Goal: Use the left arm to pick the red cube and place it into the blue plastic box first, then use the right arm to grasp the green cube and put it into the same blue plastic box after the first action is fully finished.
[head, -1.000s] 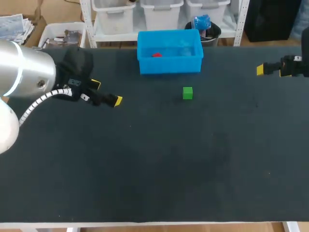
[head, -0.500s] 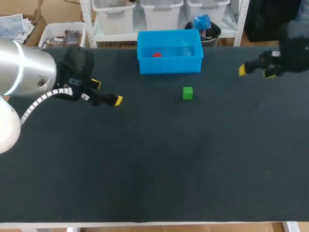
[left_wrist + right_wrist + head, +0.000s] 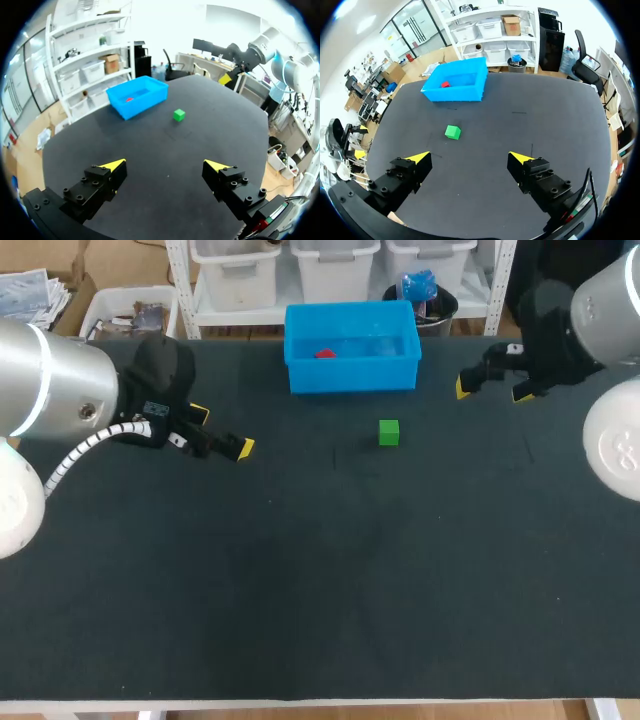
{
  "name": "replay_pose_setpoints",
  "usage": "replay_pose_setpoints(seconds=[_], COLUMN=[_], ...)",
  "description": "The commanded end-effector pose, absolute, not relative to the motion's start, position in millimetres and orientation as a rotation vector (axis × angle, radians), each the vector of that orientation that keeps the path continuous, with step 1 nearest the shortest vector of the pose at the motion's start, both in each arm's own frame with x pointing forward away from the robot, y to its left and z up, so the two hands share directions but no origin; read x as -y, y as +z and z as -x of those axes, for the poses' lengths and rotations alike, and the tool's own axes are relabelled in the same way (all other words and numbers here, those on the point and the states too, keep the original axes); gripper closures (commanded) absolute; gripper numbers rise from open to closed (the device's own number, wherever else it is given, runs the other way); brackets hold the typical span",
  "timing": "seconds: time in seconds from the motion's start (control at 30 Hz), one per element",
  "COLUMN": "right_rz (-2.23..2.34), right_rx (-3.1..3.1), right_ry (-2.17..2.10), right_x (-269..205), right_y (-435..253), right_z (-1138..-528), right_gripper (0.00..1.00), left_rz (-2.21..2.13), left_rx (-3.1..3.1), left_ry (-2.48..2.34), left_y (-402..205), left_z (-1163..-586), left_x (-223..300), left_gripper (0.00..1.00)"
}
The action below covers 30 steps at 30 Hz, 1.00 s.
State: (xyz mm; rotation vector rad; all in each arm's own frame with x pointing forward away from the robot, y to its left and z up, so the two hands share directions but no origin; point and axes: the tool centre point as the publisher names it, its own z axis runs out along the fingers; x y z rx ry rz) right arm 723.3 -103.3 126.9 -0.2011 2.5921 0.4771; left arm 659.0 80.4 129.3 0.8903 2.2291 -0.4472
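**Item: green cube, next for my right arm**

Green cube (image 3: 389,432): loose on the table (image 3: 300,590), near the blue plastic box (image 3: 350,376), which holds the red cube (image 3: 325,353). Probably light and rigid; pinch two opposite flat faces. Right gripper (image 3: 493,390): spread, empty, swung inward from the table's edge. Left gripper (image 3: 220,430): spread, unmoved.
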Motion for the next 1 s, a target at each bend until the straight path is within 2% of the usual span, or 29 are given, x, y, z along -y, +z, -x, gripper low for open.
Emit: replay_pose_setpoints(seconds=[0.03, 0.43, 0.8, 1.0], right_rz=[0.172, 0.172, 0.081, 0.056], right_rx=[-2.596, -2.596, -2.761, -2.794], right_ry=[0.386, 0.386, -0.049, -0.189], right_x=[102.8, 102.8, 38.7, 20.8], right_y=[128.2, 128.2, 88.7, 73.0], right_z=[-718.3, -718.3, -737.7, -747.4], right_gripper=[0.0, 0.0, 0.0, 0.0], left_rz=[-0.894, -0.894, -0.894, -0.894], left_rx=[-2.224, -2.224, -2.224, -2.224], left_ry=[-0.457, -0.457, -0.457, -0.457], left_y=[128.6, 128.6, 128.6, 128.6], left_z=[-659.7, -659.7, -659.7, -659.7], left_x=[-82.3, -82.3, -82.3, -82.3], left_gripper=[0.0, 0.0, 0.0, 0.0])
